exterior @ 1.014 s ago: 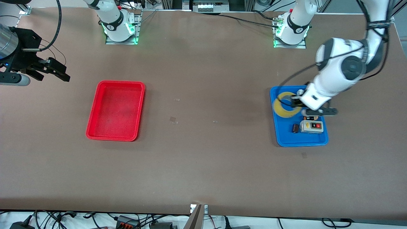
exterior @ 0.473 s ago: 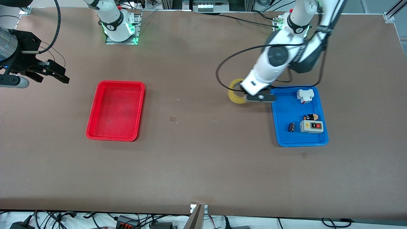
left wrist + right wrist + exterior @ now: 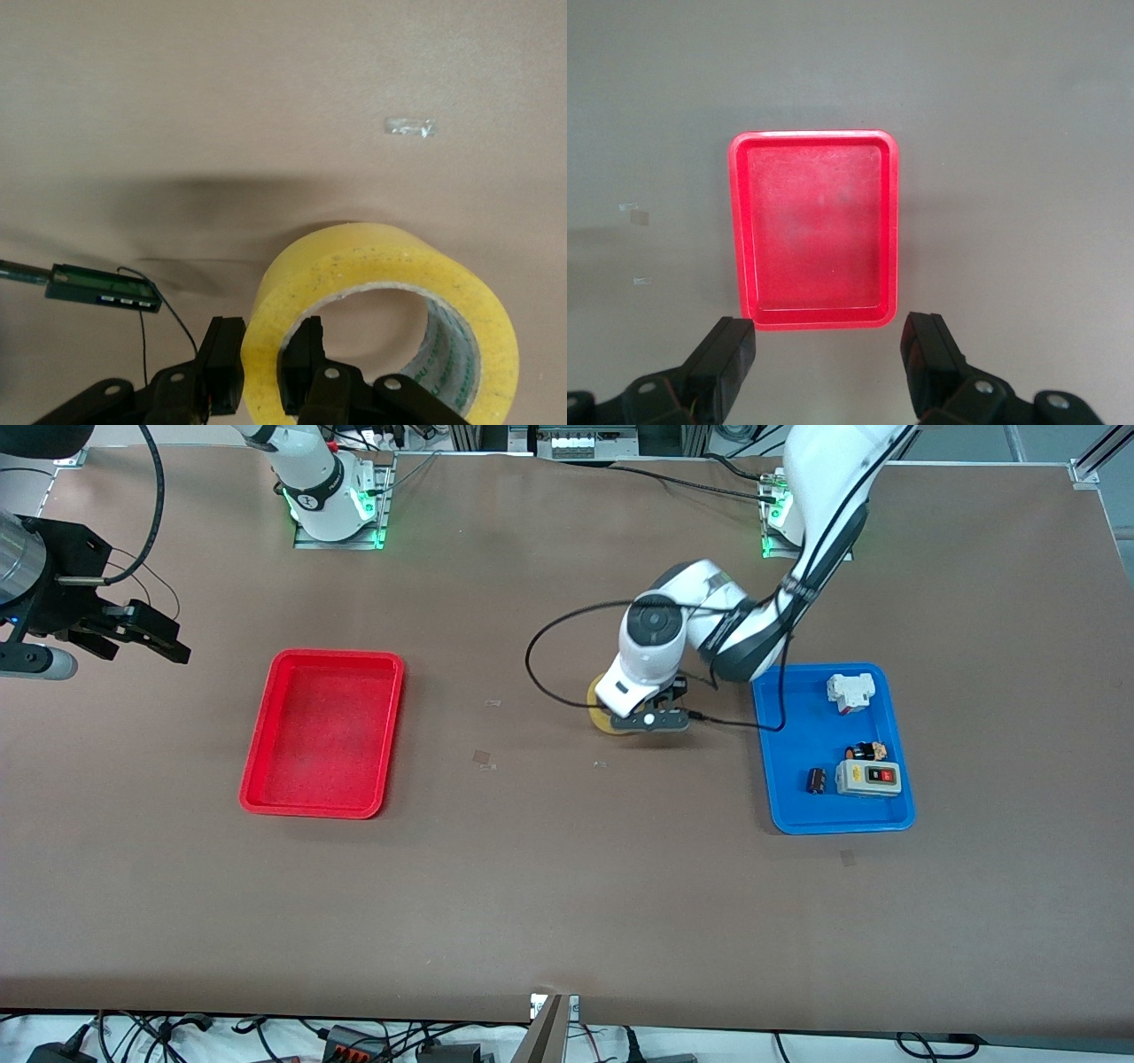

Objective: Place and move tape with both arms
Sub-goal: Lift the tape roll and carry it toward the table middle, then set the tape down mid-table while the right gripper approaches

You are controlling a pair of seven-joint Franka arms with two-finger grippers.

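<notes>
The yellow tape is a translucent roll with a wide hole. It is low over the bare table, between the red tray and the blue tray. My left gripper is shut on the roll's wall. In the left wrist view one finger is inside the hole and one outside, at the gripper's tips, and the tape fills the frame's lower part. I cannot tell whether the roll touches the table. My right gripper is open and empty, up in the air at the right arm's end of the table. In the right wrist view it looks down on the red tray.
The blue tray holds a grey switch box, a white part and a small black part. The red tray holds nothing. A black cable loops from the left arm's wrist over the table.
My left arm has carried the tape out of the blue tray toward the table's middle and lowered it. The right arm has barely moved.
</notes>
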